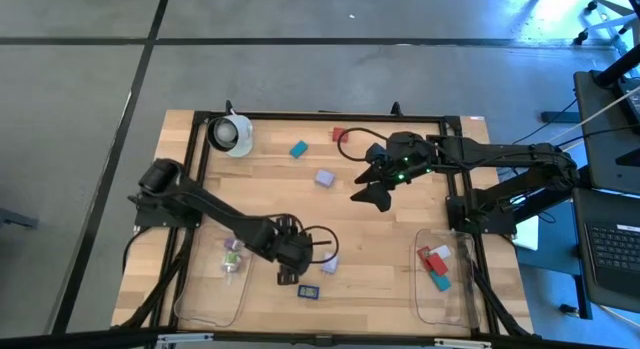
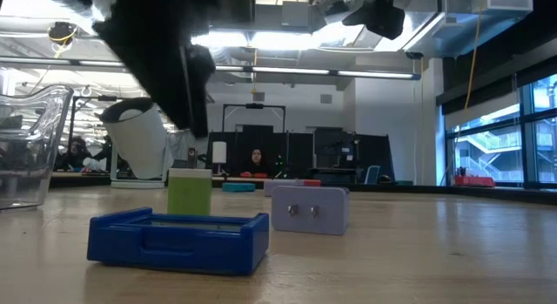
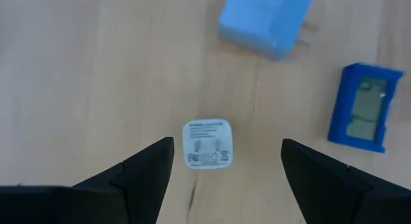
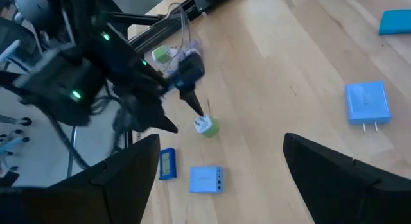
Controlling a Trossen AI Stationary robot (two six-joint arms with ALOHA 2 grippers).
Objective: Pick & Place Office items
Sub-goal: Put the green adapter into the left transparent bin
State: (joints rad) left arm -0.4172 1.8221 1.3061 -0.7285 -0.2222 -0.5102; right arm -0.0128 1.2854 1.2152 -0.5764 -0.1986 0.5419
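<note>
My left gripper (image 1: 290, 261) (image 3: 226, 142) is open and points down over a small green block with a white labelled top (image 3: 207, 142) (image 2: 190, 192) that stands on the table. Its fingers are on either side of the block, above it and apart from it. Beside the block lie a dark blue piece (image 2: 178, 239) (image 3: 363, 108) and a lavender plug block (image 2: 311, 208) (image 3: 263, 22). My right gripper (image 1: 372, 187) (image 4: 221, 137) is open and hovers over mid-table, touching nothing. A second lavender block (image 1: 324, 177), a teal block (image 1: 298, 149) and a red piece (image 1: 338, 136) lie farther off.
A white round object with a dark centre (image 1: 230, 134) stands near the far left corner. A clear tray (image 1: 225, 279) at the near left holds small pieces. Another clear tray (image 1: 445, 274) at the near right holds red, teal and white pieces. A black frame (image 1: 195, 169) borders the table.
</note>
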